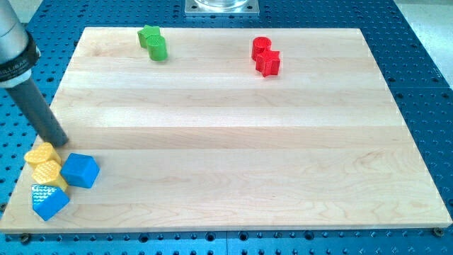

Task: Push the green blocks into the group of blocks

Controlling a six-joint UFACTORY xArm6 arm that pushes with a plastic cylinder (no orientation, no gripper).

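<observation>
Tip just above yellow blocks (view's bottom left); green blocks far off; no jaws fitted.

Two green blocks, two red blocks, two yellow blocks, two blue blocks

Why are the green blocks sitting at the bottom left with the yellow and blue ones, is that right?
Not quite. The camera view shows the green blocks at the view's top left, apart from the yellow blocks and blue blocks, which do sit at the bottom left, beside my tip.
</observation>
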